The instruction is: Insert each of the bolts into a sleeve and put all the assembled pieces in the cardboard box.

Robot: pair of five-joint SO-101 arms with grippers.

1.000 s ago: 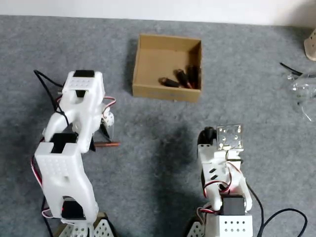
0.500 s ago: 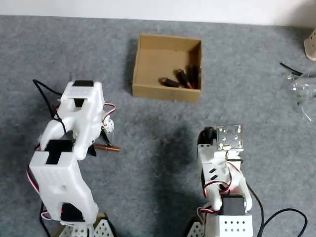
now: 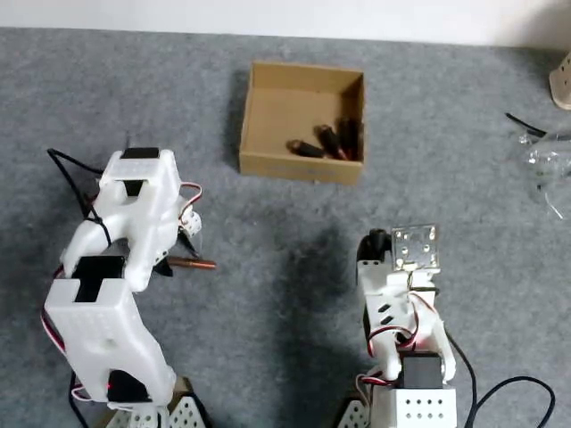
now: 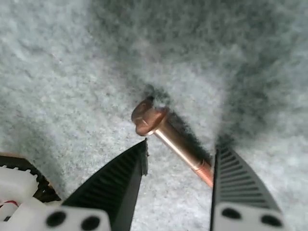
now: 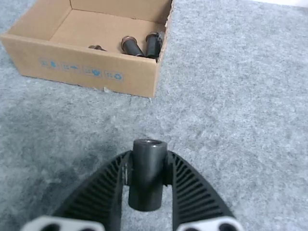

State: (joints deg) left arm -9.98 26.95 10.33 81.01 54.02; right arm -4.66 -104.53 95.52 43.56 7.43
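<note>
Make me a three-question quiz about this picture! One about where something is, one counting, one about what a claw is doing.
1. How many pieces lie in the cardboard box? A one B three C six
2. The right claw is: A open, empty B gripping the box C shut on a black sleeve
3. Where is the copper bolt? A in the box B on the carpet inside the open left claw C under the box
Answers: B, three dark pieces sit together; C, its fingers press the sleeve; B, it lies flat between the fingers.
</note>
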